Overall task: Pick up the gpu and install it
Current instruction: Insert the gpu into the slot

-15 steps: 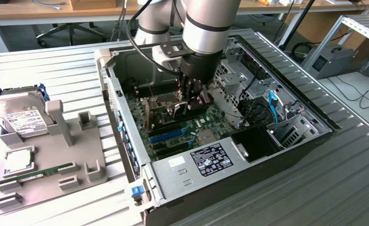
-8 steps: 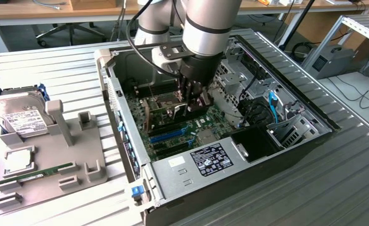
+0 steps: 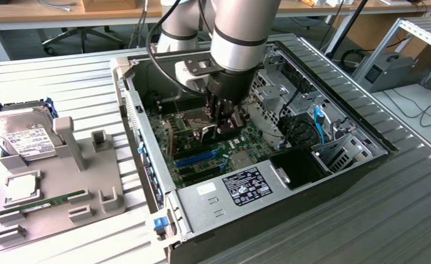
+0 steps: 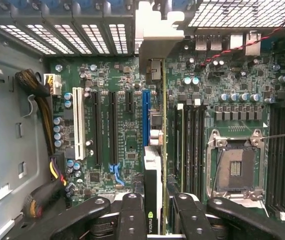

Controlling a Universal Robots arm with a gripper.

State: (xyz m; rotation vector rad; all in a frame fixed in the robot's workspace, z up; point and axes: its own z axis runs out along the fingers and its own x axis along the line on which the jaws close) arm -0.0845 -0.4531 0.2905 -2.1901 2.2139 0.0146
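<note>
**Exterior view.** Showed an arm reaching down into an open computer case (image 3: 289, 212) lying on a slatted counter (image 3: 399, 220). Showed the fingers (image 3: 219, 113) low over the green circuit board (image 3: 237, 144), clamped on the gpu (image 3: 217, 133). Held the card on edge just above the board, near a blue slot (image 3: 195, 158). Judged as the install step: pick-up done, card not visibly seated.

**Wrist view.** Looked down past the fingers (image 4: 132, 215), closed against both flat faces of the gpu (image 4: 153, 180), seen edge-on. Ran lengthwise away from the fingers toward the case's slotted rear wall (image 4: 82, 35), with the pale bracket end (image 4: 155, 30) leading. Kept its long axis parallel with the blue slot (image 4: 145, 115) and just beside it. Could not tell whether the lower edge touched the slot. Judged the seating to call for three things: the lower edge square over the slot, the bracket lined up with a rear opening, and a straight, even push without tilt.
</note>
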